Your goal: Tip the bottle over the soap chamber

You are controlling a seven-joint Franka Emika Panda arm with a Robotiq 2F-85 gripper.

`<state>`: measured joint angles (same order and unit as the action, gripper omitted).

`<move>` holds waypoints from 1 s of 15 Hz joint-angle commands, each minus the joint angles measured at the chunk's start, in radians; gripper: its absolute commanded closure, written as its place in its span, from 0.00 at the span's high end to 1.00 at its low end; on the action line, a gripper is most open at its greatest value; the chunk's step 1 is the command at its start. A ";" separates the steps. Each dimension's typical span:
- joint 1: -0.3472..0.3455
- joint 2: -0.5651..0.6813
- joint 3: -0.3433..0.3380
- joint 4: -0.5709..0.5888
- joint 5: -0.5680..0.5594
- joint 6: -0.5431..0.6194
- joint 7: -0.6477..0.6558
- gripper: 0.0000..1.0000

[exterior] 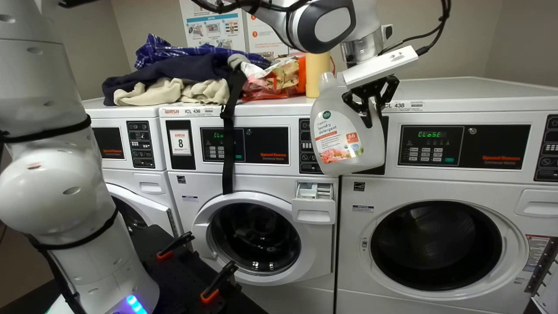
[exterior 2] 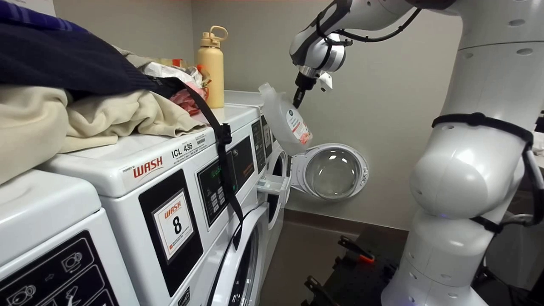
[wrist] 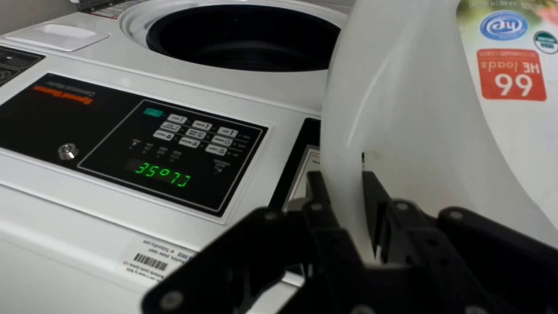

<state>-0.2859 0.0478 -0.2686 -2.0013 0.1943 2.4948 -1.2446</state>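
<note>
Wrist view: tool (wrist: pixel 343 185) pinches the moulded handle (wrist: pixel 342 144) of the laundry-detergent jug (wrist: pixel 436 126) from both sides; beyond lies a washer control panel (wrist: pixel 130 135), inverted here. Handle = prob. best hold. Jug likely semi-stiff plastic, not fragile, slick if wetted; fill lvl. unreadable, so wt. is a guess (mod. heavy if near full). It may pivot in the grasp under more tilt; a firm pinch seems advisable.

In an exterior view, jug hangs in the air, higher than the pulled-out soap drawer (exterior: pixel 314 211) of a front-load washer (exterior: pixel 270 184), apart from it & slightly tilted, mouth (exterior: pixel 328 77) up; exact alignment w/ the chamber (exterior: pixel 316 190) can't be told. Washer tops (exterior: pixel 462 89), smooth & white, carry a clothes pile (exterior: pixel 174 72) and patterned bag (exterior: pixel 277 83); a black strap (exterior: pixel 229 139) hangs down the front. Posters (exterior: pixel 213 26) behind; black bench (exterior: pixel 183 277) w/ two clamps (exterior: pixel 176 245), foreground.

In an exterior view, jug leans w/ mouth toward the washer tops, where a capped yellow water bottle (exterior 2: pixel 211 72) stands; pour judged not yet begun, much more tilt prob. needed. Room: plain grey wall (exterior 2: pixel 382 93), brown floor (exterior 2: pixel 308 242); round washer door (exterior 2: pixel 333 172) swung out beyond jug.
</note>
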 commanded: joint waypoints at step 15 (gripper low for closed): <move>-0.077 -0.065 -0.035 -0.166 -1.067 0.400 0.327 0.06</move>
<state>-0.3414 -0.0303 -0.3111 -2.2015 -0.6784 2.8448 -1.0218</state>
